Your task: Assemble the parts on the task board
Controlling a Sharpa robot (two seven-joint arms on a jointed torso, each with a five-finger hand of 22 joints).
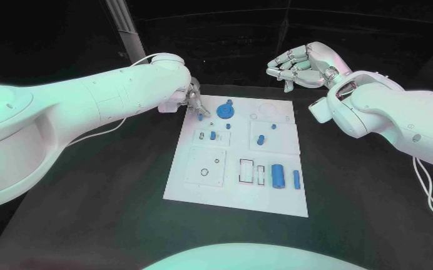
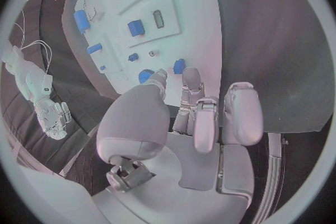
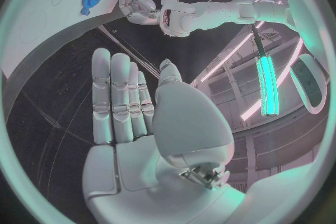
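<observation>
The white task board [image 1: 236,190] lies in the middle of the black table. On it are a round blue part [image 1: 226,109], small blue pieces [image 1: 213,135] [image 1: 259,139] and two blue cylinders [image 1: 279,176] near its right side. My left hand [image 1: 193,103] reaches down at the board's far left corner. A small blue piece [image 2: 178,65] sits between its thumb and fingertips [image 2: 190,74]; whether they touch it is unclear. The round blue part [image 2: 145,75] lies just beyond the thumb. My right hand [image 1: 302,67] hovers above the table past the board's far edge, its fingers [image 3: 119,95] bent toward the thumb and holding nothing.
Empty outlined slots [image 1: 206,169] mark the board's near left part. A grey post [image 1: 117,7] stands behind the left arm. Black table [image 1: 108,207] runs on both sides of the board.
</observation>
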